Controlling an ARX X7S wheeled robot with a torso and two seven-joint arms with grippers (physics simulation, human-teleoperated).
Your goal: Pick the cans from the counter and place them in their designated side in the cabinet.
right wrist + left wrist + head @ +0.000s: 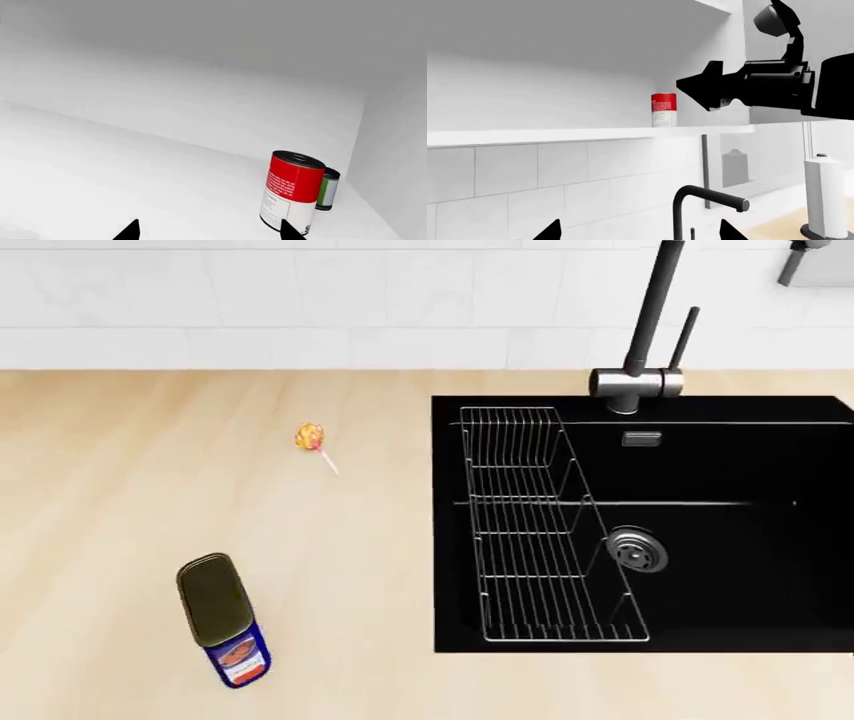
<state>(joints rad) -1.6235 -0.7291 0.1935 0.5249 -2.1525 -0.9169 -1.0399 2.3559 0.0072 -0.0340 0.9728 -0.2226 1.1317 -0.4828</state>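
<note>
**One can shelved, the blue one waiting on the counter**

The red and white can [291, 192] stands upright on the cabinet shelf [133, 175], just ahead of the right gripper [208, 231], close to the cabinet's side wall. The gripper's two black fingertips [128, 231] sit well apart with nothing between them, so it is spread and empty. A smaller green-banded can [327, 188] stands just behind the red one.

The left gripper [637, 232] hangs lower, facing the tiled wall and the black faucet [704, 200]; its tips are also apart and hold nothing.

The blue can [223, 620] with its dark lid stands on the counter [134, 490], well away from both grippers, with the lollipop [312, 440] beyond it and the sink [747, 530] off to one side.

By its look the blue can is rigid and smooth-walled, likely slippery if pinched lightly. Being tall and narrow, it would tip easily, so a hold across the middle of its body, below the lid, seems safest.

Only the head view shows the blue can and the sink; neither gripper appears in it. Only the left wrist view shows the right arm reaching into the cabinet beside the red can. Only the right wrist view reveals the green-banded can.
</note>
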